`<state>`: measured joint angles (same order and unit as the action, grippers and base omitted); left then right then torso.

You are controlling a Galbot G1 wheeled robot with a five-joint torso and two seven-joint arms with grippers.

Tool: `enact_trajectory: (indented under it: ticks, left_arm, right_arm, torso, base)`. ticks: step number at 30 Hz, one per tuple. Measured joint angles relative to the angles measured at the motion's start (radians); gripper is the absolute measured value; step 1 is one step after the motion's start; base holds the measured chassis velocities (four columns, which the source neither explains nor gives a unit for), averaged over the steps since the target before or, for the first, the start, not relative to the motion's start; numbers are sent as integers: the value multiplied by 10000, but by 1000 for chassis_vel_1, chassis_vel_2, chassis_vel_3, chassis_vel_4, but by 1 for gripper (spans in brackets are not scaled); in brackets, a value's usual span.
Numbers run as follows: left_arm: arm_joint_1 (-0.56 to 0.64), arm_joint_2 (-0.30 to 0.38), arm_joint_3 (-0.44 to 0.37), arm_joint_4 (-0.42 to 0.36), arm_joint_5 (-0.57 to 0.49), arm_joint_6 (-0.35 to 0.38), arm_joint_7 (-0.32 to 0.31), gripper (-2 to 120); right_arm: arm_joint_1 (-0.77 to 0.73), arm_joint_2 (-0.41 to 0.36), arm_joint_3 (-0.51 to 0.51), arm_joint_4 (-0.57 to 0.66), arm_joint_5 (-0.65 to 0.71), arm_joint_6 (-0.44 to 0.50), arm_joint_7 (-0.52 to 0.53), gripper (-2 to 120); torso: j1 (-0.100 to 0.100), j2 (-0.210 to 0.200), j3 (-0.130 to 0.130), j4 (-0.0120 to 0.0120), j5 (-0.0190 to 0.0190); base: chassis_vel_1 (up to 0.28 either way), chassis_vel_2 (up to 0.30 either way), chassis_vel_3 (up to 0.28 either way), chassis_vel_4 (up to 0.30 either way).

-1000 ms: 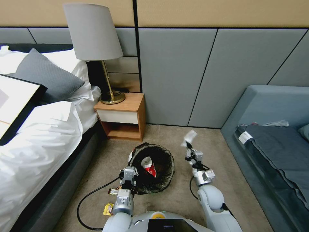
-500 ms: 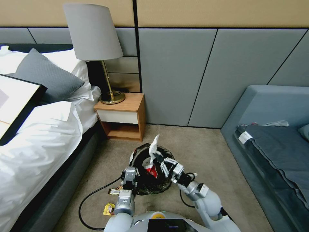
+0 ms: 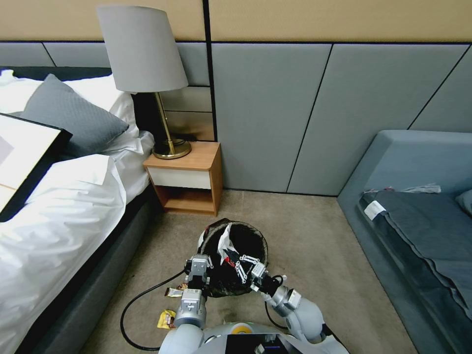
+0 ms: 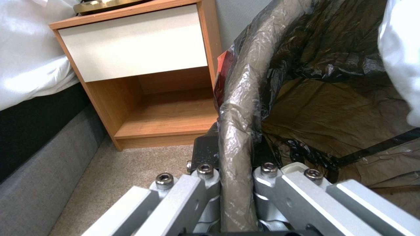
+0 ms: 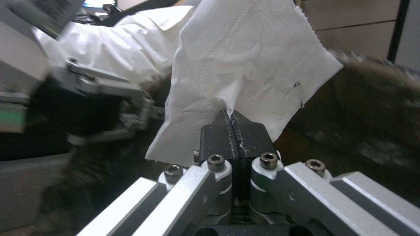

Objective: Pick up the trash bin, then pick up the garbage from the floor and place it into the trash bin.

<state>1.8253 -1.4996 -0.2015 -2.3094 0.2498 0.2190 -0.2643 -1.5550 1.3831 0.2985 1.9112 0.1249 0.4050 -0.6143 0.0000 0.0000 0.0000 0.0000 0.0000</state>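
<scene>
Your L gripper (image 3: 198, 266): clamped on near-left rim of round black bag-lined trash bin (image 3: 255, 238). R gripper (image 3: 233, 258): pinching white paper slip (image 3: 224, 239) over bin mouth.

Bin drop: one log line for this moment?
left gripper: shut on bin rim | right gripper: shut on paper, over bin | wrappers: on floor

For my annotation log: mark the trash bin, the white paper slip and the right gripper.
trash bin (image 3: 259, 242), head view, on the far right of its bagged rim.
white paper slip (image 5: 245, 62), right wrist view, middle of the sheet.
right gripper (image 5: 232, 119), right wrist view, between the fingertips pinching the slip.
</scene>
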Motion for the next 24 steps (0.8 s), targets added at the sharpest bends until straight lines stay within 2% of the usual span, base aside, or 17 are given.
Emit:
enact_trajectory:
  ticks: [6, 8, 11, 12, 15, 16, 19, 20, 23, 24]
  left_arm:
    - [38, 1, -11, -54, 0, -6, 0, 1]
    - [39, 0, -12, -55, 0, -6, 0, 1]
    - [36, 1, -9, -56, 0, -8, 0, 1]
    - [36, 1, -9, -56, 0, -8, 0, 1]
    - [25, 18, -10, -56, -2, -14, -1, 1]
    - [25, 18, -10, -56, -2, -14, -1, 1]
    - [14, 37, -9, -60, -20, -16, -2, 1]
    - [14, 37, -9, -60, -20, -16, -2, 1]
    - [10, 57, -12, -76, -39, -17, -3, 1]
    - [10, 57, -12, -76, -39, -17, -3, 1]
  right_arm:
    - [153, 32, 111, -427, -131, -43, 466, 0]
    - [144, 32, 119, -468, -160, -32, 487, 5]
    - [93, 34, 195, -512, -406, 46, 609, 20]
    - [93, 34, 195, -512, -406, 46, 609, 20]
    - [42, 30, 221, -509, -500, 86, 696, 34]
    - [42, 30, 221, -509, -500, 86, 696, 34]
    - [28, 29, 259, -474, -574, 92, 751, 48]
    - [28, 29, 259, -474, -574, 92, 751, 48]
    - [25, 9, 282, -412, -578, 90, 770, 64]
    - [25, 9, 282, -412, -578, 90, 770, 64]
  torso:
    - [0, -1, 0, 0, 0]
    - [0, 0, 0, 0, 0]
    - [-1, 0, 0, 0, 0]
    - [-1, 0, 0, 0, 0]
    - [0, 0, 0, 0, 0]
    - [0, 0, 0, 0, 0]
    - [0, 0, 0, 0, 0]
    - [0, 0, 0, 0, 0]
    - [-1, 0, 0, 0, 0]
    - [-1, 0, 0, 0, 0]
  base:
    - [0, 0, 0, 0]
    - [0, 0, 0, 0]
    - [0, 0, 0, 0]
    - [0, 0, 0, 0]
    - [0, 0, 0, 0]
    - [0, 0, 0, 0]
    - [0, 0, 0, 0]
    - [0, 0, 0, 0]
    - [0, 0, 0, 0]
    - [0, 0, 0, 0]
